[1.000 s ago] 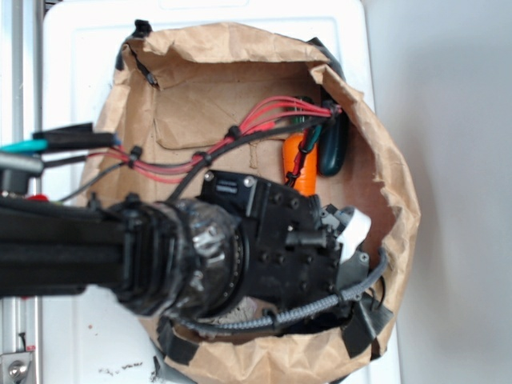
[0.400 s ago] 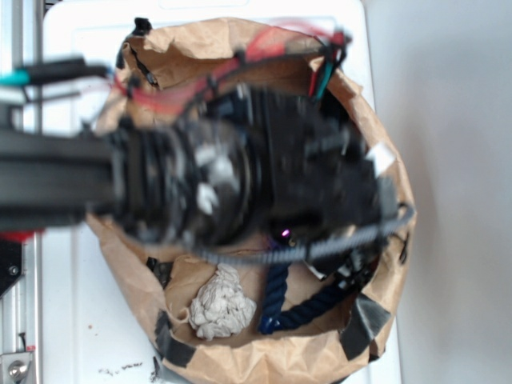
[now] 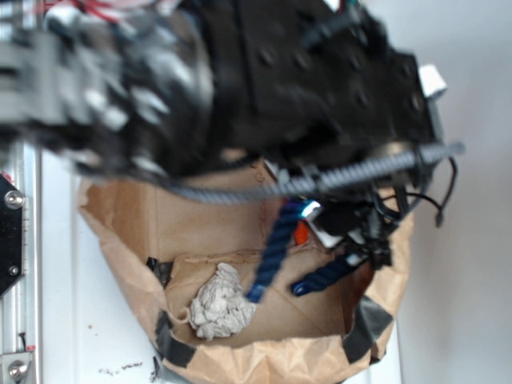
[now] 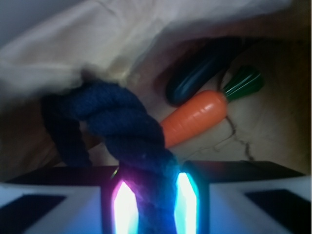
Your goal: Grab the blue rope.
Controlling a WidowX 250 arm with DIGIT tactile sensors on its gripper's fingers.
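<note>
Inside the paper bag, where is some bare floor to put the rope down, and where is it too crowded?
Bare floor lies between the rag ball and the bag's right wall, below the hanging rope, and also above the ball. It is crowded where the carrot and cucumber lie together, under the pincer.

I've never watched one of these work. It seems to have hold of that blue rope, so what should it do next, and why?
Probably keep lifting straight up, jaws shut. The blue rope sits pinched in the gripper, and its ends hang down inside the paper bag, above the toy carrot, so it isn't clear of the bag yet.
</note>
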